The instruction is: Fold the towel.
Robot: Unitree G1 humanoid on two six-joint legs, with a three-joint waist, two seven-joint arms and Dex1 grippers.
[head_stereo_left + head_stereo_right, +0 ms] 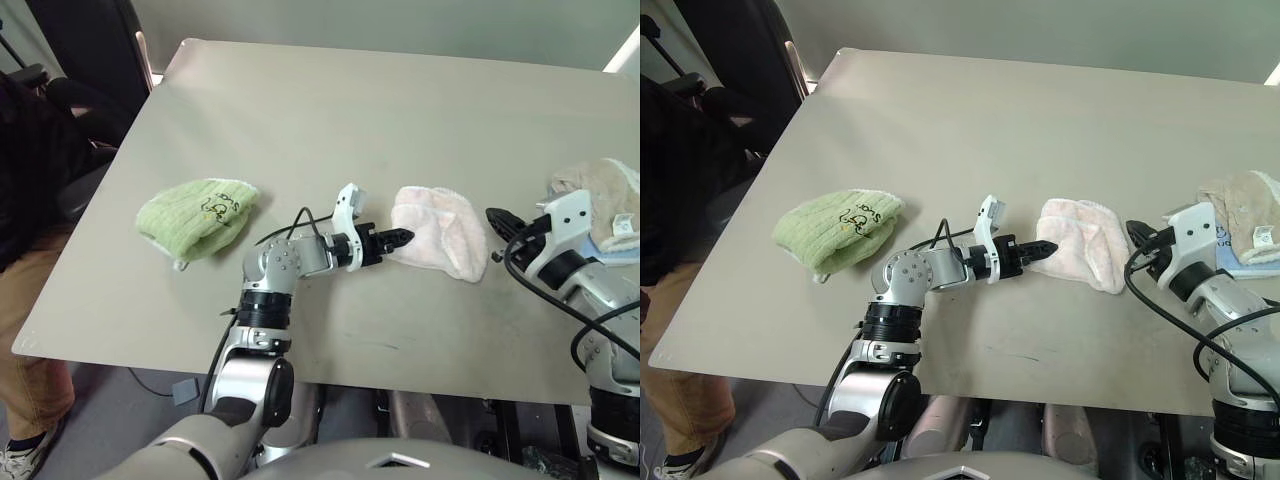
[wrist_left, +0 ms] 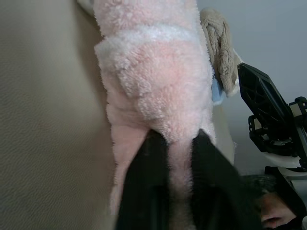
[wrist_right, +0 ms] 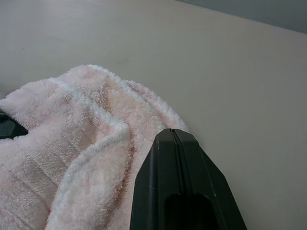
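The towel (image 1: 440,232), pale pink terry cloth, lies bunched in a heap on the table (image 1: 350,120), right of centre. My left gripper (image 1: 405,238) reaches in from the left and is shut on the heap's near left edge. In the left wrist view a fold of the towel (image 2: 158,72) is pinched between its black fingers (image 2: 144,182). My right gripper (image 1: 497,215) hovers just right of the heap, shut with nothing in it. The right wrist view shows its closed tips (image 3: 170,132) just over the towel (image 3: 72,139).
A light green towel (image 1: 198,216) with dark print lies crumpled at the left of the table. A beige towel (image 1: 605,200) with a white label sits on something pale blue at the far right edge. A person (image 1: 30,200) stands beside the table's left side.
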